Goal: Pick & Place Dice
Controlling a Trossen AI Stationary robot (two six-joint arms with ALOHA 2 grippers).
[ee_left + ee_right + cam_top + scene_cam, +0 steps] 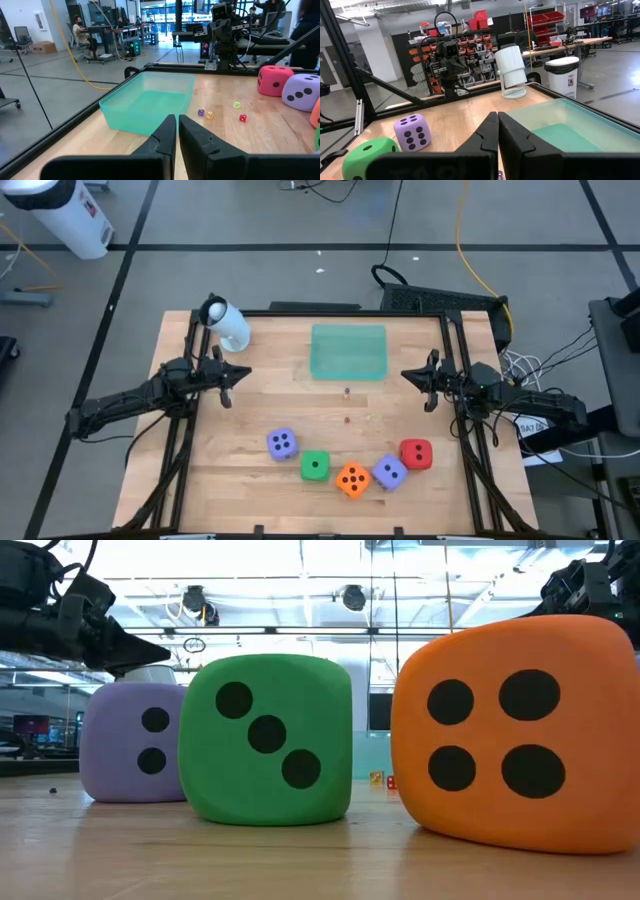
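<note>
- Your left gripper (226, 387) hovers over the table's left side, fingers pressed together on nothing, clear of every die.
- Just behind it stands a white cylindrical device on a round base (228, 323), not part of the job.
- The translucent teal plastic tray (348, 351) sits at the back centre of the wooden table (270, 415) and, as far as you can see, holds no dice; I judge it the likely drop spot, though the task does not say so.
- Tiny coloured dice (221, 111) lie loose on the wood in front of the tray.
- All five soft foam dice wait along the front edge in a shallow arc: purple die (282, 443), green die (315, 466), orange die (352, 479), second purple die (389, 472), red die (416, 453).
- Your right gripper (431, 385) waits over the right side, clenched and empty.
- Judgement: nothing is placed yet; all five picks are left.
</note>
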